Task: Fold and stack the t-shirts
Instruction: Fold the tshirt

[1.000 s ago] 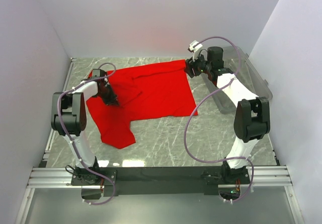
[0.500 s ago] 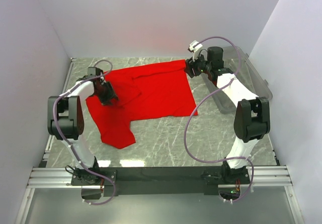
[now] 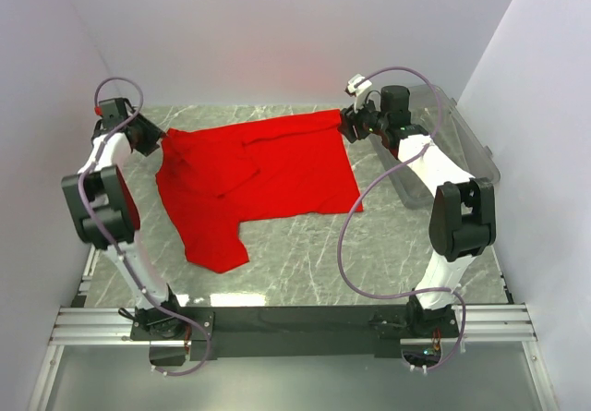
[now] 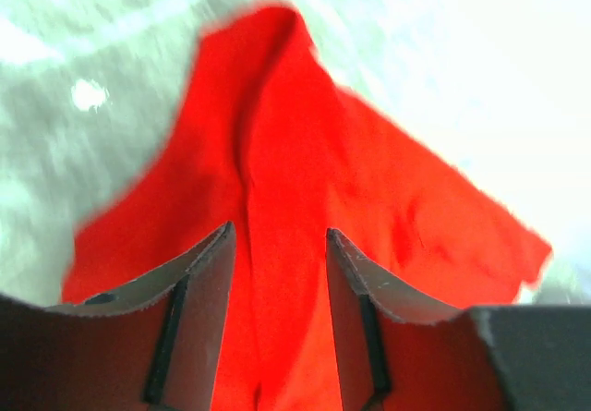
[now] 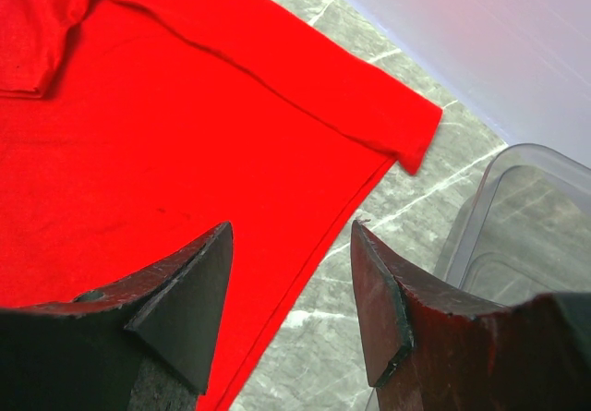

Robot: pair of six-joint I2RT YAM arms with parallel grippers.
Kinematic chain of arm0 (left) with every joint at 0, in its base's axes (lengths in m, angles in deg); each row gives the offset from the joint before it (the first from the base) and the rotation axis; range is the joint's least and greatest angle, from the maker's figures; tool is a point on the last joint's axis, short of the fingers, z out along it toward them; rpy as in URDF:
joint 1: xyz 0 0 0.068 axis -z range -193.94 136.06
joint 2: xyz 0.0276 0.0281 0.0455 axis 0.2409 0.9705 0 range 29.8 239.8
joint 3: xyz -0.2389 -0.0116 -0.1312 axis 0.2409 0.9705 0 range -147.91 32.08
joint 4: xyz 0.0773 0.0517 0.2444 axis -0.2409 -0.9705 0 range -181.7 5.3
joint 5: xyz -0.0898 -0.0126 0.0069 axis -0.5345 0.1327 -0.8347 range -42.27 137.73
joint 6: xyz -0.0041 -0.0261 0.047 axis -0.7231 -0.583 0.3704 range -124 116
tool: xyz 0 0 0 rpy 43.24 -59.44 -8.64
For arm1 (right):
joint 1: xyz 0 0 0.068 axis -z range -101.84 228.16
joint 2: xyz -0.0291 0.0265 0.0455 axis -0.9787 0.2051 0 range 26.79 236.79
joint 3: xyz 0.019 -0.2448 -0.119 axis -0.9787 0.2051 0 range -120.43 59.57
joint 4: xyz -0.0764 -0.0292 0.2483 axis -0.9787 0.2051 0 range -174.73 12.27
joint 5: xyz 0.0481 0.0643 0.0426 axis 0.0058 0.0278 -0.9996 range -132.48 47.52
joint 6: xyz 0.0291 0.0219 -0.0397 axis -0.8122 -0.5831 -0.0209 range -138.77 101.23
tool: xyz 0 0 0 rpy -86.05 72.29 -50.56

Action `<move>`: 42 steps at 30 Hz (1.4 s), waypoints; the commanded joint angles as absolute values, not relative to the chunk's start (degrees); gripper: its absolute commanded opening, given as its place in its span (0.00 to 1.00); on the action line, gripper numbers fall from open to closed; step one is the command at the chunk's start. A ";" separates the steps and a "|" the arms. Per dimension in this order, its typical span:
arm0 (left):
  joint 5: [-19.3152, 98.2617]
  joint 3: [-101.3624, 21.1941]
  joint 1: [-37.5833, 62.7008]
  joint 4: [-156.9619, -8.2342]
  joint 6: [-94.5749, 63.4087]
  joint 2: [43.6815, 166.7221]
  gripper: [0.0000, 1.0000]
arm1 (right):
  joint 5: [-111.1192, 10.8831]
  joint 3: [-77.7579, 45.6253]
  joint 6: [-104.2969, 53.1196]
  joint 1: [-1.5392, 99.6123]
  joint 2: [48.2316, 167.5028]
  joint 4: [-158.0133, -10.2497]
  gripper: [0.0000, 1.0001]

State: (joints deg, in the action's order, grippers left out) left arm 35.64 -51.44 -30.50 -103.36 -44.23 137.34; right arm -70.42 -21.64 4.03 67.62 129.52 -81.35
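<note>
Two grippers flank the red t-shirt [image 3: 277, 166], which lies spread but rumpled on the marble table [image 3: 369, 254], its far-left corner drawn to a peak near my left arm and one flap doubled over across the middle. On the left, I judge the danger to be the raised crease running from that peak: a pinch there could catch more than one layer, so a pull would drag the whole garment rather than turn a clean fold, and the wrinkle would be pressed in. On the right, the shirt's far corner sits near the clear plastic bin [image 5: 517, 217], and a careless sweep could knock the bin's wall or push the cloth against it. The left gripper [image 4: 279, 235] hangs over the crease with its jaws partly apart; red cloth shows through the gap, but I see nothing clamped, though that view is blurred. The right gripper [image 5: 291, 229] hovers above the shirt's right edge with its jaws wide, holding nothing and touching nothing that I can see.
</note>
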 commanded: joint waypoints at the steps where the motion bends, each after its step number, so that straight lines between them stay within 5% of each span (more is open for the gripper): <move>1: 37.62 -58.51 -31.25 -101.22 -46.28 143.95 0.49 | -70.34 -21.47 4.08 68.23 125.49 -83.23 0.61; 10: 33.15 -71.62 -33.36 -101.41 -46.89 158.37 0.40 | -69.64 -21.91 4.78 68.67 126.01 -82.44 0.61; 22: 26.82 -70.13 -33.98 -87.26 -57.87 161.80 0.41 | -69.46 -22.35 4.87 68.76 126.98 -81.30 0.61; 42: 21.90 -73.47 -34.16 -85.14 -61.39 167.52 0.40 | -69.02 -22.79 5.31 68.67 127.68 -80.68 0.61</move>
State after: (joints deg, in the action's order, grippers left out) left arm 23.37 -72.34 -33.86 -87.66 -60.73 167.72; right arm -69.07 -21.62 4.73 68.30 129.11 -80.41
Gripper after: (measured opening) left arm 0.406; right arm 0.608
